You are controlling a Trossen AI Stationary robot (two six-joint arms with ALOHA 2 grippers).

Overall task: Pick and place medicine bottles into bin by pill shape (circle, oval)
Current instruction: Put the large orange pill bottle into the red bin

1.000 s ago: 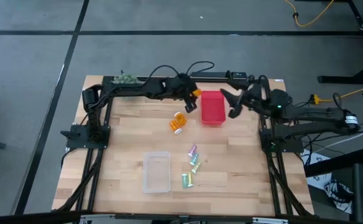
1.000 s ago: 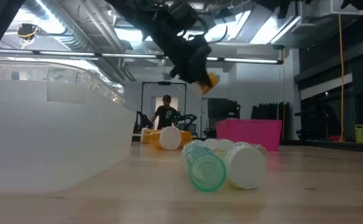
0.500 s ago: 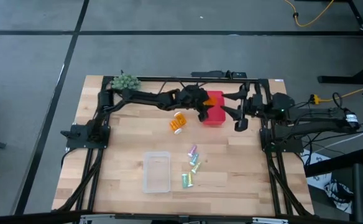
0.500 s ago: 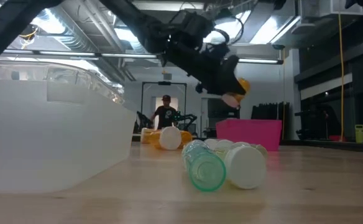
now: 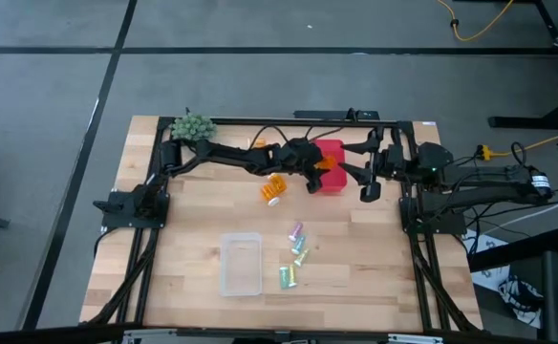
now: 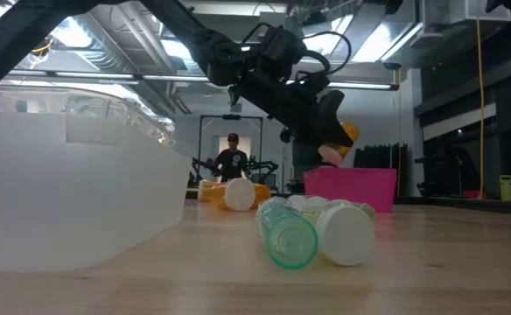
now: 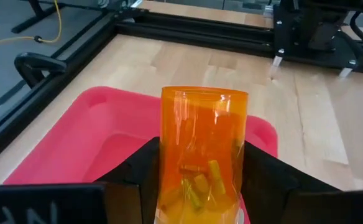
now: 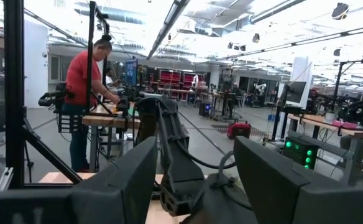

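Left gripper clamping orange bottle, hanging it above pink bin, bottle's long axis pointing forward past fingers. Bin lying directly below. Wrist view showing elongated pills inside; high view not. Right gripper waiting beside bin, fingers apart. Clear bin, other bottles nearer table front.

Orange, pink and pastel on pale wood

The translucent orange bottle holds yellowish pills above the bright pink bin. A second orange bottle with a white cap lies on the light wooden table; the pastel green, pink and blue bottles lie beside the clear bin, and the spiky green ball sits far left.
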